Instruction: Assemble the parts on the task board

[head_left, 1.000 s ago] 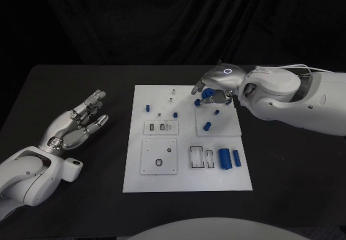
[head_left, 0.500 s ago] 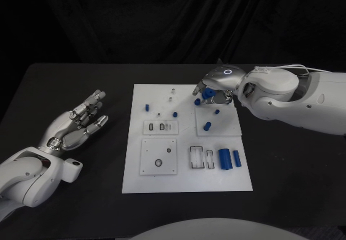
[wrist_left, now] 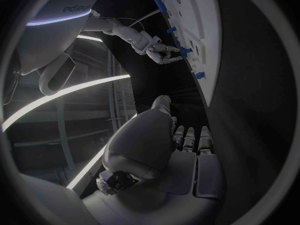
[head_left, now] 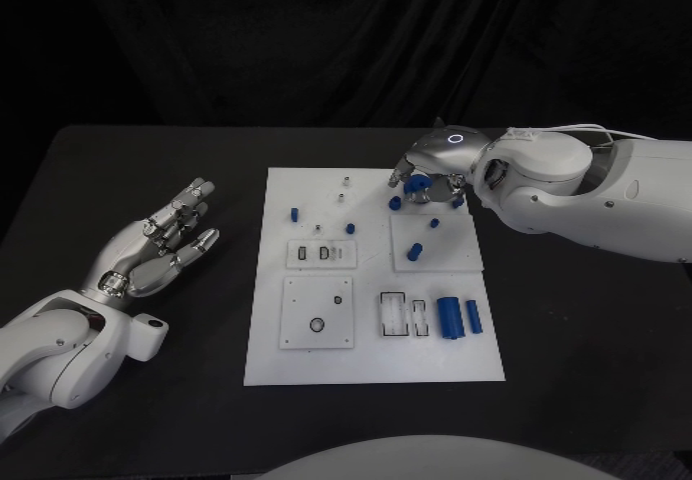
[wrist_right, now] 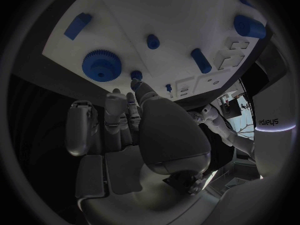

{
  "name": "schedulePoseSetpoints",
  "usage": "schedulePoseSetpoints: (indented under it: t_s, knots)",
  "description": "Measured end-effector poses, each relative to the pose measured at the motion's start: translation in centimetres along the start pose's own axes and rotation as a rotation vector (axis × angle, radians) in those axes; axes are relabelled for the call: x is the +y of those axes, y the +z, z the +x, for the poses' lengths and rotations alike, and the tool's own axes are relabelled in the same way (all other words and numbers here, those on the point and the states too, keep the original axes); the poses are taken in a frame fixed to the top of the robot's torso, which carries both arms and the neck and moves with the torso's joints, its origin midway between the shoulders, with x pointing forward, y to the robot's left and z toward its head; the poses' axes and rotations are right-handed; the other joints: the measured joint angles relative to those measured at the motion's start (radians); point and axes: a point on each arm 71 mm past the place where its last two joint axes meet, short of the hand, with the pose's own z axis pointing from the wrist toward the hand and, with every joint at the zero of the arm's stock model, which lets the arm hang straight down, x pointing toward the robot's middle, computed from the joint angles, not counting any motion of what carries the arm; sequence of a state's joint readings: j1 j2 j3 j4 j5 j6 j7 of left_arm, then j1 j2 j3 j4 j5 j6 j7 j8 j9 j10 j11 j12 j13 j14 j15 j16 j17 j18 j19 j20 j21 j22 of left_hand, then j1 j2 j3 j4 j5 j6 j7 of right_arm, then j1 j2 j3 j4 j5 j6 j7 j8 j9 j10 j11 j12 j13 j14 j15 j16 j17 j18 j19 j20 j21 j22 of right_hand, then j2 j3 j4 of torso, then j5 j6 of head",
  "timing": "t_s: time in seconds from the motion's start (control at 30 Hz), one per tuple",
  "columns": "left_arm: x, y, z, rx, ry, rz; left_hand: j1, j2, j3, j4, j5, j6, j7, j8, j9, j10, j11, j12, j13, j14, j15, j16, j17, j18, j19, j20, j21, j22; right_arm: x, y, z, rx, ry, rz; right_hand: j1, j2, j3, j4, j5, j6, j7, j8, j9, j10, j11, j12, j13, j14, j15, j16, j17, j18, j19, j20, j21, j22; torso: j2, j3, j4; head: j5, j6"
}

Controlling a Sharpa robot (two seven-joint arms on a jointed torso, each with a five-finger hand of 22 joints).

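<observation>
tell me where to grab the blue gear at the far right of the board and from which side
Take the blue gear by its toothed rim, coming down from above. It lies flat on the task board, so its round edge probably offers opposite sides for fingertips, while its broad face gives a raised hub to pinch. The right robot hand hangs close over that corner.

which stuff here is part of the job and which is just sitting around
Job:
- task board
- blue gear by the right hand
- blue pegs
- two blue cylinders

Sitting around:
- left hand, open, held above the table off the board
- no loose clutter that I can see
</observation>
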State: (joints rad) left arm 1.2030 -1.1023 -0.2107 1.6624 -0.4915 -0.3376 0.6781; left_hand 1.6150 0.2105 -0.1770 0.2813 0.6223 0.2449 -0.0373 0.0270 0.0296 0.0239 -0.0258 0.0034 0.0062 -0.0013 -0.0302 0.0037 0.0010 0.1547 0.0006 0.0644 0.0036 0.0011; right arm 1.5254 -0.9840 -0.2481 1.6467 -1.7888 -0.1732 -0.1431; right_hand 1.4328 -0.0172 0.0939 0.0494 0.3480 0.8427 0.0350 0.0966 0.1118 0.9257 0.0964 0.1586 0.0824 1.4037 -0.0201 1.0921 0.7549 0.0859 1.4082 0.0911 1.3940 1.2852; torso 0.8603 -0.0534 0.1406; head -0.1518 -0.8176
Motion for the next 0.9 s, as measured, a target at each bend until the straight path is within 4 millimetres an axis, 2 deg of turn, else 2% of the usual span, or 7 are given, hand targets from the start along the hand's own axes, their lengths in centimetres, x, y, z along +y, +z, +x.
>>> schedulePoseSetpoints:
  t_s: [0.47,0.53,0.9]
  knots:
    - [0.15,0.15,0.02,0.004,-0.011,-0.004,0.003,0.003,0.004,-0.001,0.003,0.000,0.000,0.000,0.000,-0.001,0.006,0.000,0.000,0.000,0.000,0.000,0.000,0.000,0.000,0.000,0.000,0.000,0.07,0.48,0.01,-0.011,0.003,-0.016,-0.007,-0.007,0.031,0.011,-0.031,0.000,0.000,0.000,0.004,0.029,-0.004,0.009,0.005,0.003,-0.003,0.015,0.024,0.000,0.004,-0.004,0.012,0.017,-0.001,-0.0028,0.0010,0.000,0.002]
    - [0.17,0.16,0.01,0.004,-0.012,-0.004,0.003,0.003,0.005,0.000,0.004,0.000,0.000,0.000,0.000,-0.001,0.006,0.000,0.000,0.000,0.000,0.000,0.000,0.000,0.000,0.000,0.000,0.000,0.09,0.50,0.05,-0.011,0.003,-0.018,-0.011,-0.010,0.031,0.011,-0.031,0.000,0.000,0.000,0.004,0.036,-0.003,0.009,0.005,0.003,-0.003,0.015,0.027,-0.010,0.004,-0.004,0.012,0.019,-0.001,-0.0032,0.0012,-0.001,0.000]
    - [0.29,0.22,-0.04,0.008,-0.015,-0.006,0.007,-0.001,0.009,-0.002,0.004,0.000,0.000,0.000,0.000,-0.004,0.010,0.000,0.000,0.000,0.000,0.000,0.001,0.000,0.000,0.007,0.000,0.000,0.21,0.48,0.32,-0.003,0.006,-0.030,-0.013,-0.013,0.040,0.012,-0.035,-0.007,0.000,-0.005,0.004,0.039,-0.007,0.009,0.006,0.010,-0.002,0.030,0.051,-0.009,0.016,-0.005,0.023,0.023,-0.002,-0.0037,-0.0002,0.002,-0.005]
